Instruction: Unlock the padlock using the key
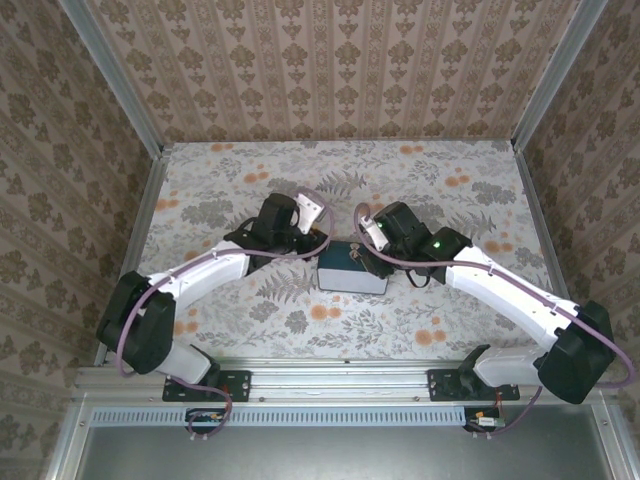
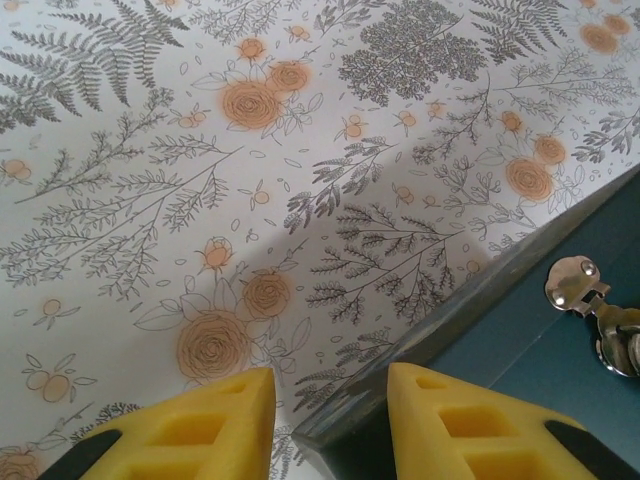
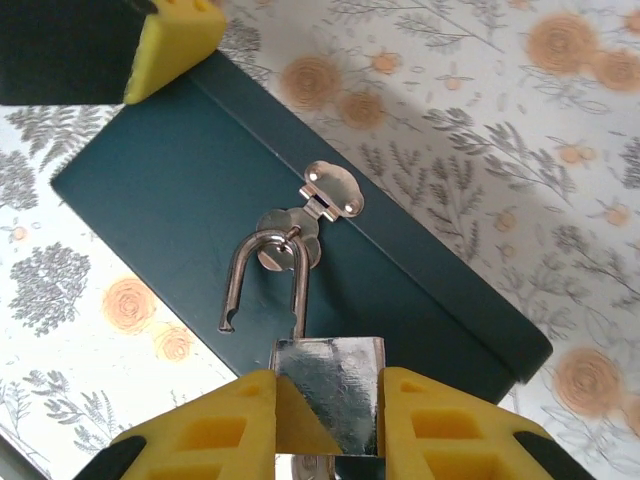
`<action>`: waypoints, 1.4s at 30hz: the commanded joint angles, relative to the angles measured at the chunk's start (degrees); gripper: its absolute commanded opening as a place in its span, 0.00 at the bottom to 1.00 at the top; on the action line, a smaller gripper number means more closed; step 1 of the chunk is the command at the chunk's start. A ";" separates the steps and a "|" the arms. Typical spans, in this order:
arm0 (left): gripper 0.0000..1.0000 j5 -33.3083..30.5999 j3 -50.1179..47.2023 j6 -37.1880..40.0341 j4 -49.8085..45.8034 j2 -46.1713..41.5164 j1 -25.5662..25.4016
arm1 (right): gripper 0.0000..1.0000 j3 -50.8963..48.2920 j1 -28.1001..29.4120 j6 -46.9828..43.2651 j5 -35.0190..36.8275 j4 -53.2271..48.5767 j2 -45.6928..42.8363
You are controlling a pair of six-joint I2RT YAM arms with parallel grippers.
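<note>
While the right gripper (image 3: pixel 330 388) has its yellow pads clenched on either side of the padlock (image 3: pixel 328 375) body, the shackle (image 3: pixel 262 275) sticks out of it with one leg popped free. The notched end hangs loose on the left and the other leg runs down into the body. The loop is hooked through the silver hasp (image 3: pixel 333 190), which sits on one long edge of the dark teal box (image 3: pixel 170 190). So the lock lies against that big teal face, body toward the right wrist camera and shackle pointing at the hasp.

Left gripper (image 2: pixel 328 378) is a different story. Its jaws are parted with a clear gap, parked over one corner of the box. One pad is above the teal face. The other hangs over the flowery tablecloth (image 2: pixel 150 200), with a sliver of cloth showing between it and the box wall, so it isn't squeezing anything. From the right wrist camera, one of its fingertips (image 3: pixel 175 35) shows right at the box's far corner.

From overhead, the box sits about mid-table (image 1: pixel 450 310), slightly closer to the near edge than the far one, with both arms reaching in to it from either side.
</note>
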 commanded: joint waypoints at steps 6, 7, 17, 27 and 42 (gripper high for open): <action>0.34 0.02 4.06 -7.09 -7.39 4.76 -0.98 | 0.03 0.81 2.92 8.95 11.30 -1.44 2.26; 0.33 0.41 4.59 -7.94 -7.65 5.23 -0.94 | 0.02 -0.11 2.94 9.93 11.64 -0.60 1.95; 0.35 -0.21 12.17 -14.04 -14.06 6.32 0.77 | 0.01 -4.60 4.63 20.58 18.93 5.75 -0.97; 0.37 2.58 14.59 -11.77 -7.22 10.38 2.86 | 0.34 -4.63 4.52 18.28 12.86 6.39 -4.02; 0.38 4.37 15.66 -11.00 -5.18 13.05 3.30 | 0.40 -2.63 4.69 19.08 11.09 0.88 3.31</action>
